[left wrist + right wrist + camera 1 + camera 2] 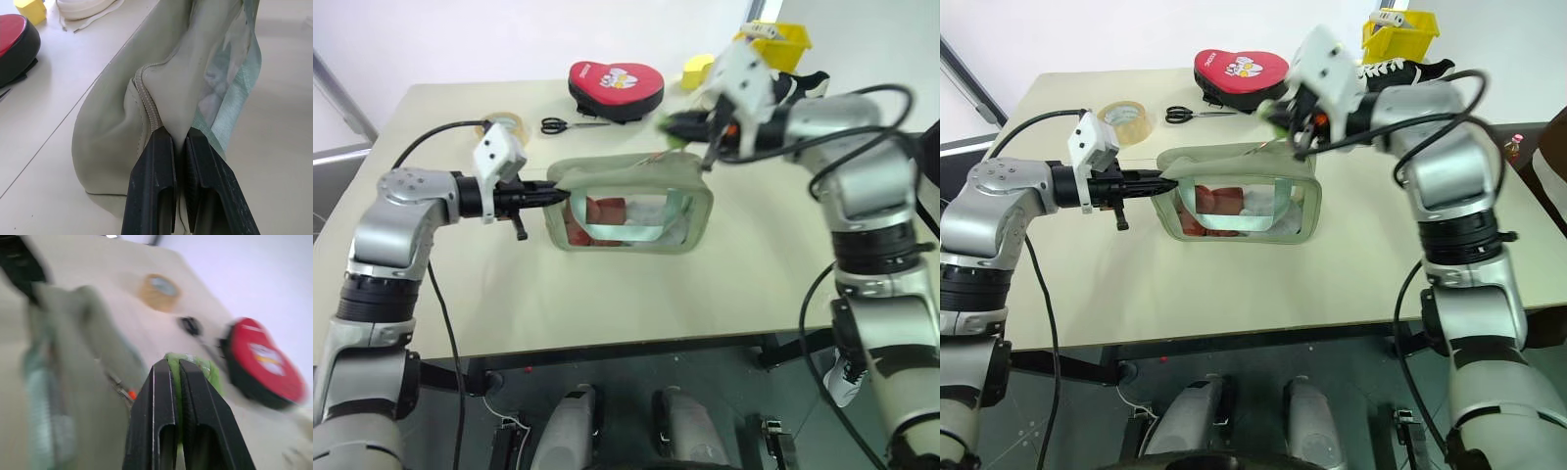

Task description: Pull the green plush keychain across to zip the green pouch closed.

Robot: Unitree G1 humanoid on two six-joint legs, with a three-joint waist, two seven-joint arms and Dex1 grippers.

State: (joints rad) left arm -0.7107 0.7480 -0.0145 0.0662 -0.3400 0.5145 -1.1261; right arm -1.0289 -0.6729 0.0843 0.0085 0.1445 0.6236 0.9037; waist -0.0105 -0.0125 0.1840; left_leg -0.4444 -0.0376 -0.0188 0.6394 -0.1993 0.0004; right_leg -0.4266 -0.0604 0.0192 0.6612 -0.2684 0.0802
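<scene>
Now I hold my left jaws (560,194) clamped on the green pouch (631,208) end as anchor, while my right jaws (175,369) pinch the green plush keychain (193,366) tight for pulling.

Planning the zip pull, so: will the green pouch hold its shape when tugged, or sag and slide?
Probably floppy: the green pouch creases and bunches where the left gripper pinches its end. It looks light, so without that hold it would likely drag along the table as the right gripper pulls the green plush keychain.
</scene>
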